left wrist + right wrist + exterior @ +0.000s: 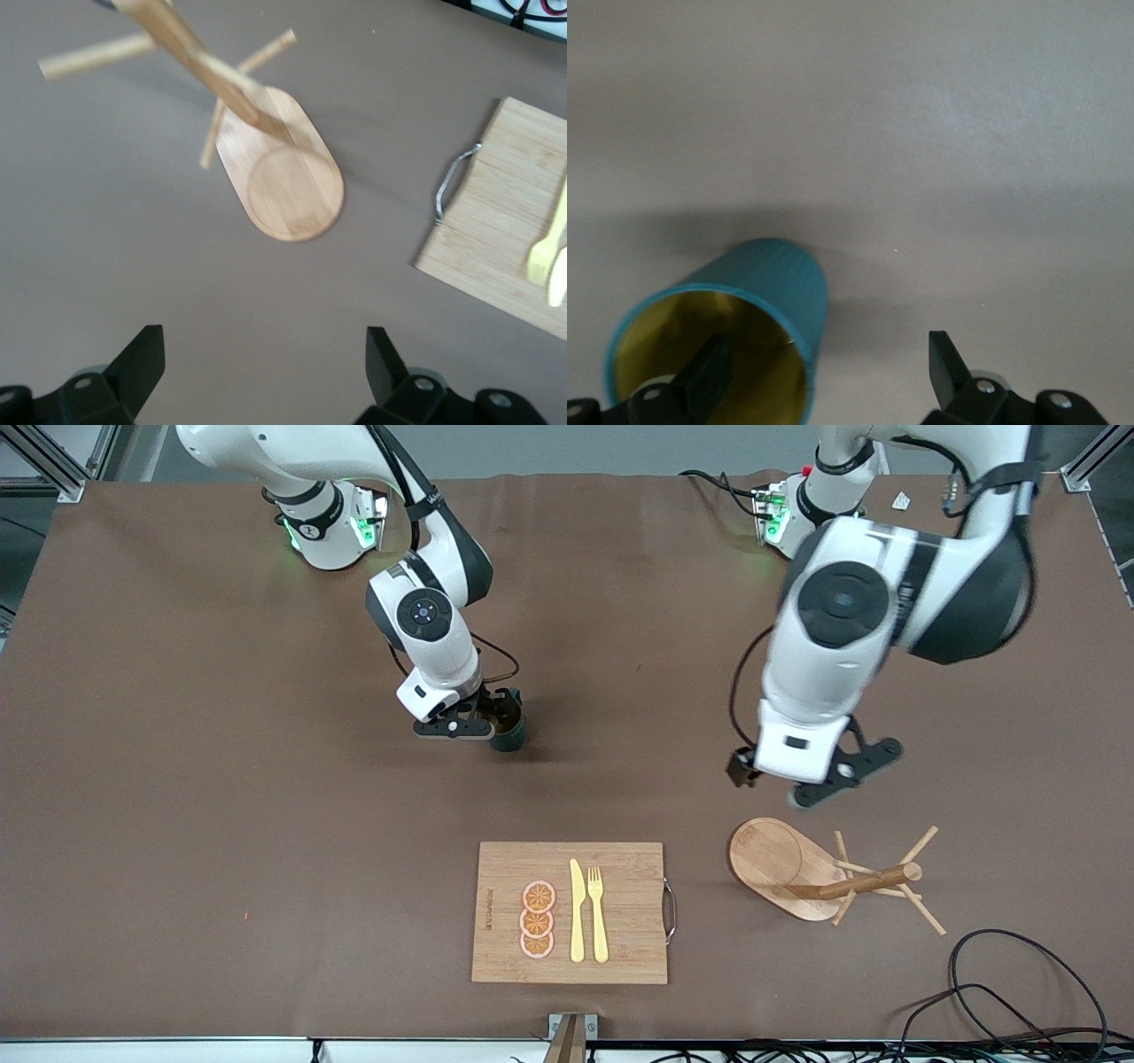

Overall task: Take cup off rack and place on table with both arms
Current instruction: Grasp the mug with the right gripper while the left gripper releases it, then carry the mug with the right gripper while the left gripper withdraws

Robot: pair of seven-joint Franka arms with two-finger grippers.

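The teal cup (509,735) stands upright on the brown table (221,797), toward the middle, yellowish inside (709,354). My right gripper (501,713) is low over it and open. In the right wrist view (830,363) one finger dips inside the cup's mouth and the other stands well outside its wall. The wooden rack (775,864) stands on its oval base nearer the front camera, toward the left arm's end, with bare pegs. My left gripper (744,771) hangs open and empty over the bare table beside the rack (283,177).
A wooden cutting board (620,868) with a metal handle lies near the front edge, carrying a yellow knife (577,912), a fork (598,912) and orange slices (538,919). Black cables (1001,992) loop at the front corner by the rack.
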